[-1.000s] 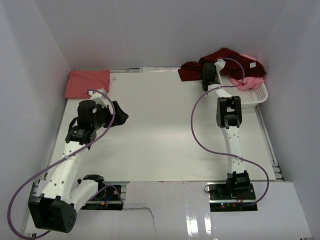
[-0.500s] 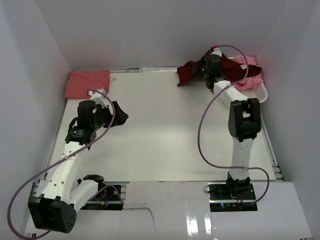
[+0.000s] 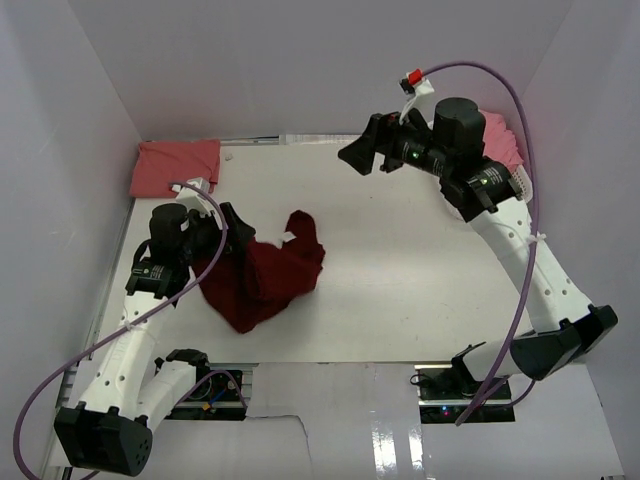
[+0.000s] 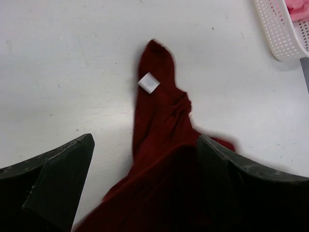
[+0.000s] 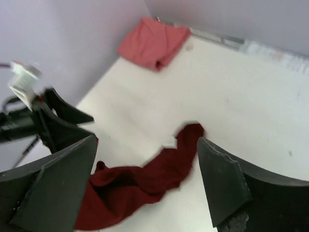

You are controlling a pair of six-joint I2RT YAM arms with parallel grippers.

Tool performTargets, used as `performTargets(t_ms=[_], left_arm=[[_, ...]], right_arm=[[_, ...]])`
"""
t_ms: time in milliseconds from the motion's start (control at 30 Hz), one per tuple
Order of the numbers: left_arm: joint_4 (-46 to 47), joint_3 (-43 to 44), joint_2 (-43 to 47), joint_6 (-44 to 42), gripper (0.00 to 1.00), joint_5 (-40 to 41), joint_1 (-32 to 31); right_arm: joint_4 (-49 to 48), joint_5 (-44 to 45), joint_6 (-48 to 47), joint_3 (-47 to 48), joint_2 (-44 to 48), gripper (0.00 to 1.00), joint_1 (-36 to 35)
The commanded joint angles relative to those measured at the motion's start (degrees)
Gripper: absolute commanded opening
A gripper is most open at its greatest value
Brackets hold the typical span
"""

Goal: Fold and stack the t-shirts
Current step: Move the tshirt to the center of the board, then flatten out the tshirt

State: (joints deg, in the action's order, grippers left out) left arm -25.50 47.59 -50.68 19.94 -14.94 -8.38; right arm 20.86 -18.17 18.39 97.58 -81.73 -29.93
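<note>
The dark maroon t-shirt (image 3: 262, 280) is flying crumpled over the table at the middle left, its white tag (image 4: 148, 82) facing up. My left gripper (image 3: 238, 240) hangs open right over its far left part, and the cloth (image 4: 164, 125) passes under and between the wide jaws (image 4: 145, 140). My right gripper (image 3: 362, 150) is raised above the far middle of the table, open and empty, looking down on the maroon shirt (image 5: 140, 179). A folded salmon t-shirt (image 3: 175, 165) lies in the far left corner. A lighter pink t-shirt (image 3: 503, 135) shows behind the right arm.
The white perforated basket (image 4: 282, 29) stands at the far right with pink cloth (image 4: 299, 7) in it; the right arm hides most of it from above. White walls close the table on three sides. The folded salmon shirt (image 5: 153, 42) lies against the far left wall.
The right gripper pulled the maroon shirt off the basket, then rose, flung it to the left and opened. The shirt is now in the air at the middle left by the left gripper, which has shifted slightly.
</note>
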Motion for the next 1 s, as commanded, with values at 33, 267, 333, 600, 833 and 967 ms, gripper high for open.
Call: performTargets(t_ms=[33, 267, 333, 600, 833, 967], left_arm=[[-0.43, -0.22, 2.07, 0.01, 0.98, 1.75, 0.03], [-2.89, 0.65, 1.11, 1.93, 0.98, 3.59, 0.03], [-5.51, 1.36, -0.21, 3.25, 0.98, 8.76, 0.03], [-8.00, 5.23, -7.06, 9.23, 0.98, 15.04, 3.80], [-5.79, 5.23, -13.48, 10.11, 0.98, -2.38, 18.49], [-4.83, 3.92, -13.22, 12.31, 0.98, -1.32, 20.15]], right_arm=[[14.39, 0.95, -3.10, -13.00, 2.36, 0.90, 0.49], [15.44, 1.21, -4.94, -30.93, 6.58, 0.92, -7.58], [14.56, 5.51, -4.33, -33.76, 7.81, 0.93, -14.08], [5.17, 10.26, -0.29, -37.91, 2.12, 0.97, -24.64], [1.20, 3.86, -1.34, -30.72, -10.01, 0.84, -26.49], [0.67, 3.58, -0.11, -27.45, -14.50, 0.82, -30.18]])
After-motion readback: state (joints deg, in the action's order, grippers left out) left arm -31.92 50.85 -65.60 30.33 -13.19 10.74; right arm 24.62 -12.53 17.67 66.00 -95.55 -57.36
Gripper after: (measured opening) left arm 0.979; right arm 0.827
